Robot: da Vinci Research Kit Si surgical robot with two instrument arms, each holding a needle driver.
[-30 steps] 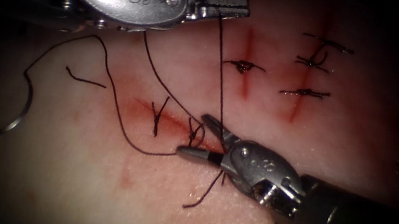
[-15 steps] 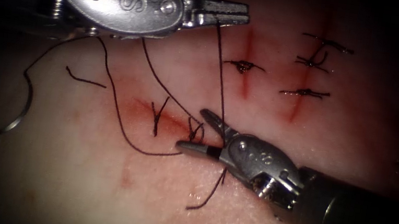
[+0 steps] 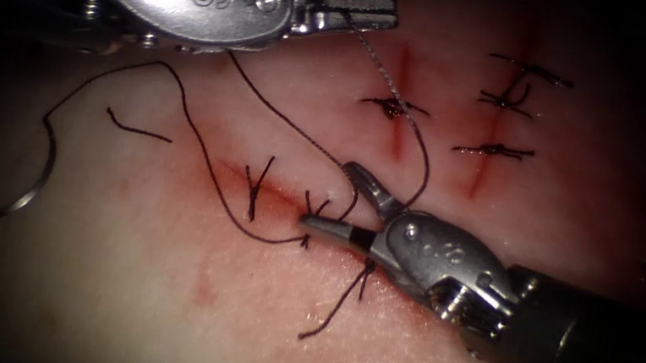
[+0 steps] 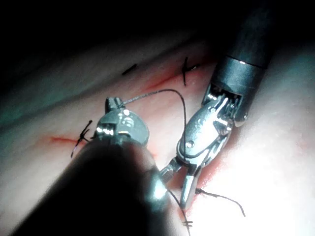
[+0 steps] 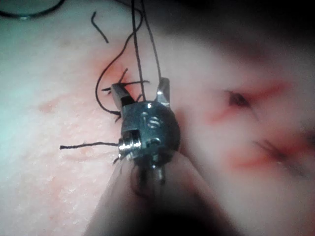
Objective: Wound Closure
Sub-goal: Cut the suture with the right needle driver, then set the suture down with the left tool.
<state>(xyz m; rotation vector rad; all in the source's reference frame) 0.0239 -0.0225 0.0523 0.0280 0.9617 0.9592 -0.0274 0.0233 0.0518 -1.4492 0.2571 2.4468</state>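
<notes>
The left tool (image 3: 391, 12) is above the cut with its jaws shut on the thread (image 3: 420, 158), and it also shows in its own wrist view (image 4: 113, 104). From those jaws the thread hangs slack and curves around the upper jaw of the right tool (image 3: 328, 196). That tool stands open over the knot (image 3: 316, 206) at the cut (image 3: 274, 194) and holds nothing; its spread jaws show as the right tool (image 5: 140, 88) and the right tool (image 4: 175, 189). The curved needle (image 3: 26, 193) lies free on the tissue far left of the cut, not in the tissue.
Two tied stitches cross the cut left of the knot. A loose cut end of thread (image 3: 136, 129) lies at the left. A thread tail (image 3: 329, 311) trails below the right tool. Two other cuts with tied stitches (image 3: 394, 107) (image 3: 497, 151) lie to the right.
The thread from the left tool to the knot was taut and now hangs slack, bowed to the right around the right tool. The right tool has shifted slightly right and up.
</notes>
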